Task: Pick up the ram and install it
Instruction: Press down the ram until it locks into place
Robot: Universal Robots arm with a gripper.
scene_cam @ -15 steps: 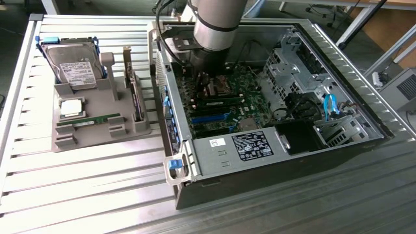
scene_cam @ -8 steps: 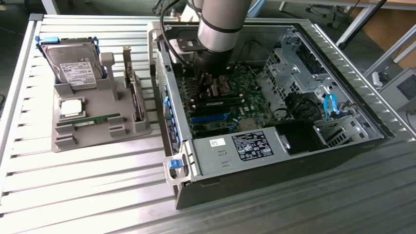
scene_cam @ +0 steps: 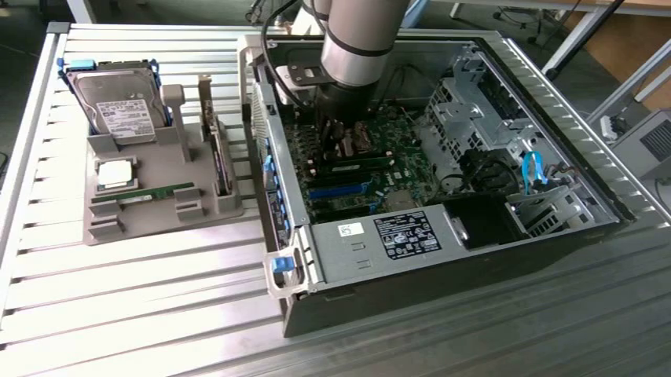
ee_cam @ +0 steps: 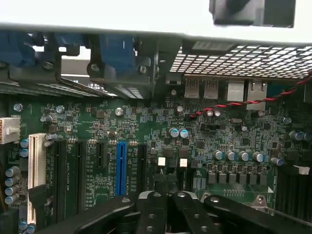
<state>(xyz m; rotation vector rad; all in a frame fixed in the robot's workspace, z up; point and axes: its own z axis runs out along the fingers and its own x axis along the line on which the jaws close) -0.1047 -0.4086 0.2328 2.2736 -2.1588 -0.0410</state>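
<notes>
The arm reaches down into the open computer case (scene_cam: pixel 545 118), its hand (ee_cam: pixel 165 202) closed tight with nothing visibly between the fingers (ee_cam: pixel 151 209), hovering just above the green motherboard (ee_cam: pixel 146 131) near the blue slot (ee_cam: pixel 121 165). The ram (scene_cam: pixel 144 195) stands on its long edge in the grey holder tray (scene_cam: pixel 157 220) on the slatted surface (scene_cam: pixel 137 298) (beside the case, at the exterior view's left), near the hard drive (scene_cam: pixel 118 98).
</notes>
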